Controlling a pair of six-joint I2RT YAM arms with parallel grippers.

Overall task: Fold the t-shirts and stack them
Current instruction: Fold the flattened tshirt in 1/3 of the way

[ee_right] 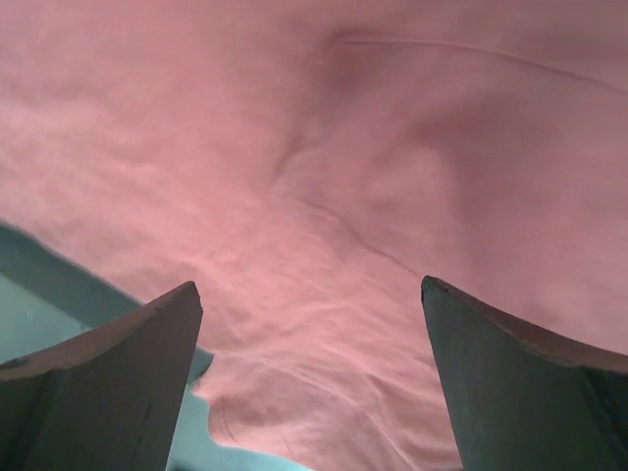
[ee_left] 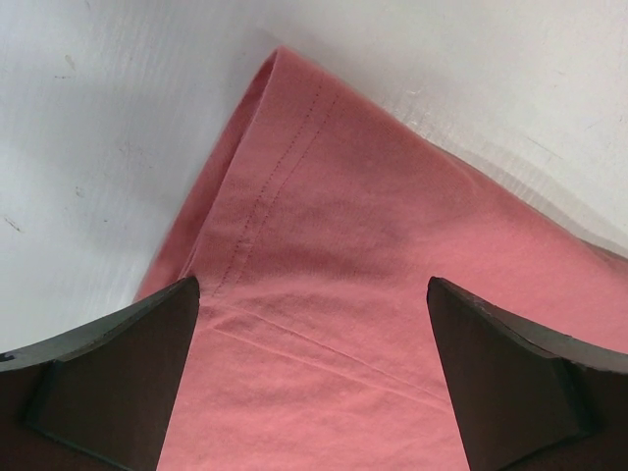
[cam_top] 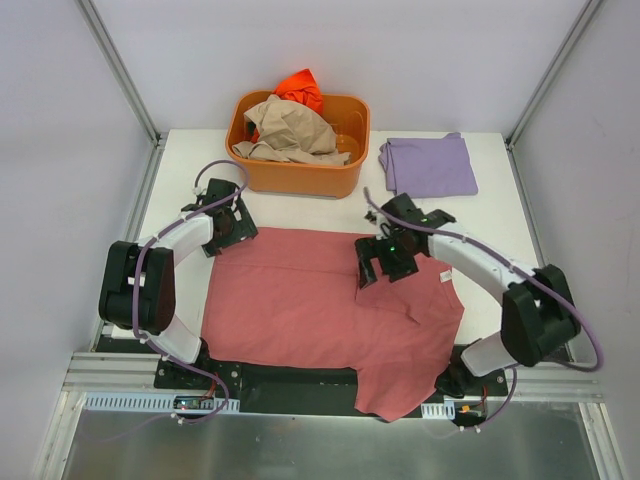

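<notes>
A dusty rose-red t-shirt (cam_top: 310, 305) lies spread on the white table, its lower part hanging over the near edge. My left gripper (cam_top: 222, 232) is open over the shirt's far left corner; the left wrist view shows the hemmed corner (ee_left: 294, 147) between the open fingers (ee_left: 118, 373). My right gripper (cam_top: 378, 262) is open over the shirt's middle right; the right wrist view shows wrinkled rose cloth (ee_right: 324, 196) between the open fingers (ee_right: 520, 383). A folded lavender t-shirt (cam_top: 428, 165) lies at the far right. A tan shirt (cam_top: 290, 132) and a bright orange shirt (cam_top: 300, 88) sit in the tub.
A rigid orange plastic tub (cam_top: 300, 178) stands at the far middle of the table. Metal frame posts rise at the far corners. The arm bases sit on a black rail (cam_top: 300, 385) at the near edge.
</notes>
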